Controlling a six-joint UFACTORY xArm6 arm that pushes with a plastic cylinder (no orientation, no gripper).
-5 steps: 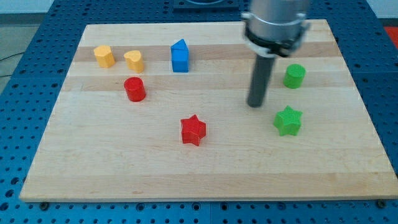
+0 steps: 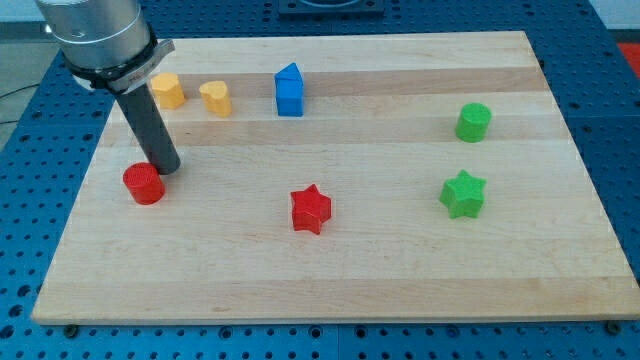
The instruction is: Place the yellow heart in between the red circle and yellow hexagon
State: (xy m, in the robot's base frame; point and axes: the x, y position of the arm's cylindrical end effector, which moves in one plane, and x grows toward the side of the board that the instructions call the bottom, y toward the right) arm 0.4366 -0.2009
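The yellow heart [image 2: 215, 98] sits near the view's top left, just right of the yellow hexagon [image 2: 167, 90]. The red circle [image 2: 144, 184] lies lower on the left side of the board. My tip [image 2: 165, 169] rests on the board right beside the red circle's upper right edge, touching or nearly touching it. The rod rises up and to the left from there, passing just left of the yellow hexagon.
A blue block [image 2: 289, 90] stands right of the yellow heart. A red star [image 2: 310, 209] lies near the middle. A green circle [image 2: 473, 122] and a green star [image 2: 463, 193] are on the right. The wooden board [image 2: 400, 270] lies on a blue perforated table.
My rod has swept from the board's right-middle to the left side. The red circle has moved down and left, from below the yellow heart to its lower-left spot.
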